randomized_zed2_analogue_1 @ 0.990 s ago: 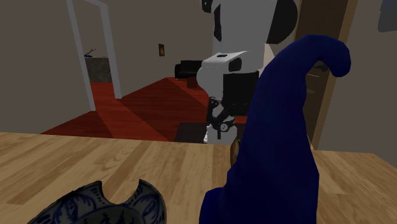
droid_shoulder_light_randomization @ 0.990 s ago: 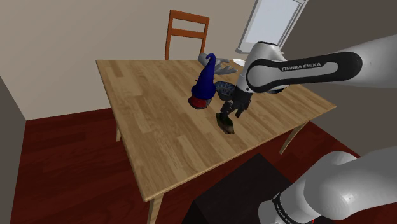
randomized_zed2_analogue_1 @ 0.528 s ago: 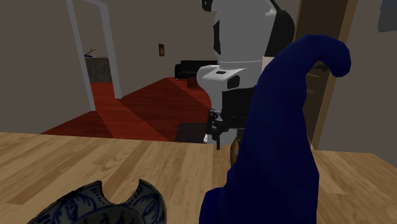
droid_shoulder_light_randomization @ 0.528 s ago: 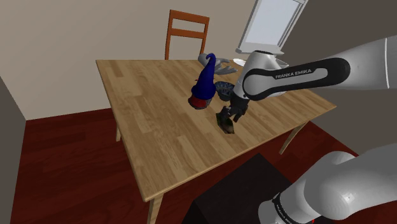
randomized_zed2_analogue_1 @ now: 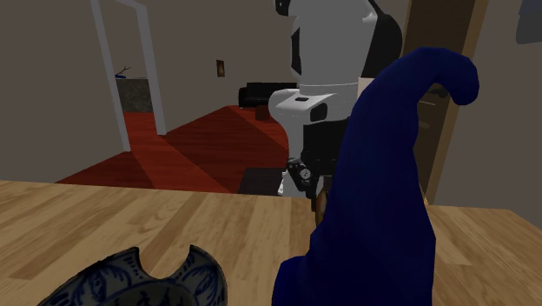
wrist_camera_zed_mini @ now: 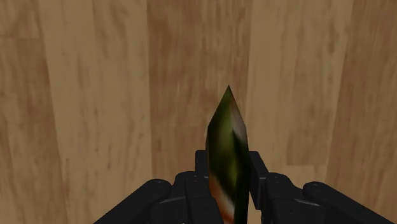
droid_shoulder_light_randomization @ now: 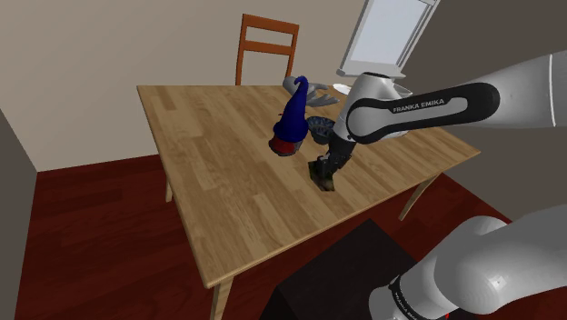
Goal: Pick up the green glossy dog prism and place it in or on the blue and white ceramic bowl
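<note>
Since one second ago, the gripper [droid_shoulder_light_randomization: 324,165] has descended onto the green dog prism [wrist_camera_zed_mini: 228,140] on the wooden table [droid_shoulder_light_randomization: 227,155]. Both fingers [wrist_camera_zed_mini: 257,175] clamp its flanks, spread only prism-wide.

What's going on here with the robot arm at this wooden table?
A white Franka arm reaches down over the wooden table, its black gripper shut on a small green prism, a finger pressed to each side. The prism looks low at the tabletop, not lifted yet. The blue and white bowl it is meant for sits close by, next to a tall dark blue cone.
</note>
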Robot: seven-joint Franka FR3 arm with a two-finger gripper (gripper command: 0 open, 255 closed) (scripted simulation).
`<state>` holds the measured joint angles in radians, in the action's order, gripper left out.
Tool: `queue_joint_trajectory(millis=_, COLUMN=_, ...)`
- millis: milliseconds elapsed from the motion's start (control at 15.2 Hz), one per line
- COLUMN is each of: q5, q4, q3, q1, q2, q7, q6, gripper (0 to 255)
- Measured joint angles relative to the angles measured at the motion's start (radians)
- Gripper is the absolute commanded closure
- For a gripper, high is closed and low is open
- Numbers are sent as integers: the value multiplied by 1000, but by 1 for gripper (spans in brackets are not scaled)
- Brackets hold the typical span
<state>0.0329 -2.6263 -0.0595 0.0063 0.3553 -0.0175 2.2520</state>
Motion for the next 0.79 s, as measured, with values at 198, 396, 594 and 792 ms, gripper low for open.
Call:
queue_joint_trajectory(millis=198, q5=0, q4=0, q3=0, q1=0, q2=0, q7=0, q6=0, gripper=255)
queue_joint_trajectory(millis=396, q5=0, q4=0, q3=0, q1=0, q2=1, q7=0, q6=0, gripper=255)
queue_joint_trajectory(millis=594, q5=-1, q4=8, q3=1, q1=0, q2=9, q7=-2, q6=-17, gripper=255)
queue_joint_trajectory(millis=792, q5=-3, q4=26, q3=2, q1=-1, q2=34, q7=-6, q6=-60, gripper=255)
